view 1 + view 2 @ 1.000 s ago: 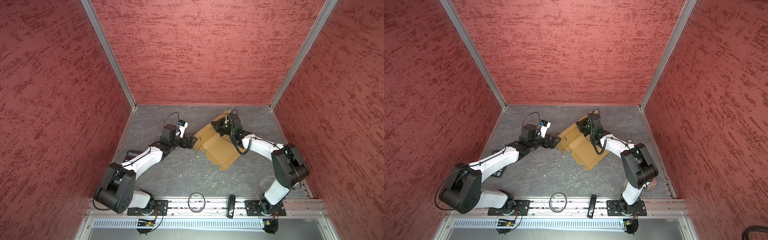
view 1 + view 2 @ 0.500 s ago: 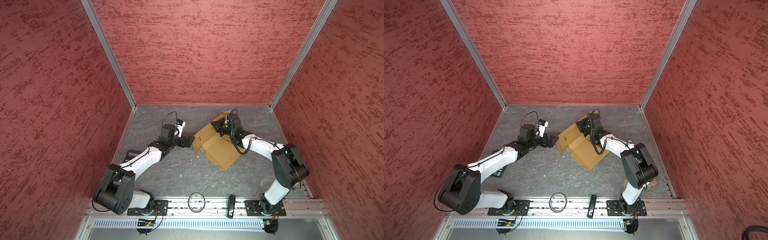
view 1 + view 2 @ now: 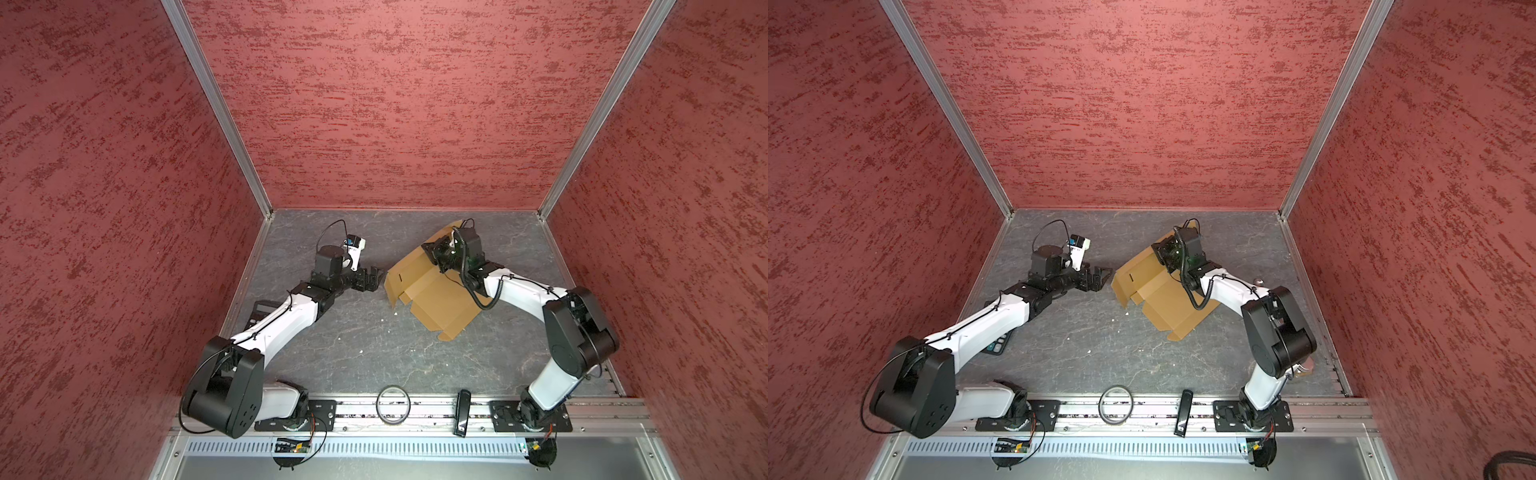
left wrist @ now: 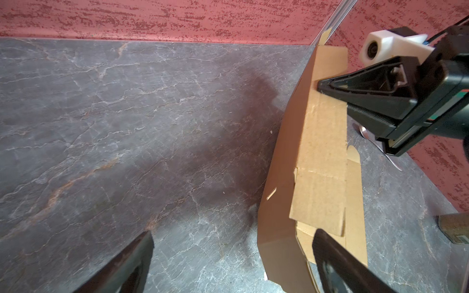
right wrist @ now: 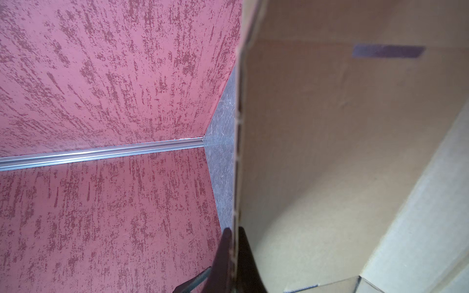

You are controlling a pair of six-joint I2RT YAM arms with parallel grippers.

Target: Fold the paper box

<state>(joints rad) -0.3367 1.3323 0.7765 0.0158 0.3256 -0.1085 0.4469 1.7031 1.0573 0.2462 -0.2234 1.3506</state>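
In both top views I see the box (image 3: 434, 305) (image 3: 1169, 305) on the table (image 3: 374, 345). It is tan and half folded, with one wall raised. The left gripper (image 3: 372, 279) is just beside this wall, jaws wide apart. In the left wrist view, the right gripper (image 4: 320, 85) pinches the raised wall. In the right wrist view, its jaws are clamped on the wall's edge.

1. You are running a robot lab cell: red textured walls (image 3: 395, 104) and aluminium posts (image 3: 216, 108) box in a grey stone-patterned tabletop (image 3: 374, 340).
2. Your left arm (image 3: 282, 322) and right arm (image 3: 523, 295) are bolted to a metal rail (image 3: 432, 409) along its front.
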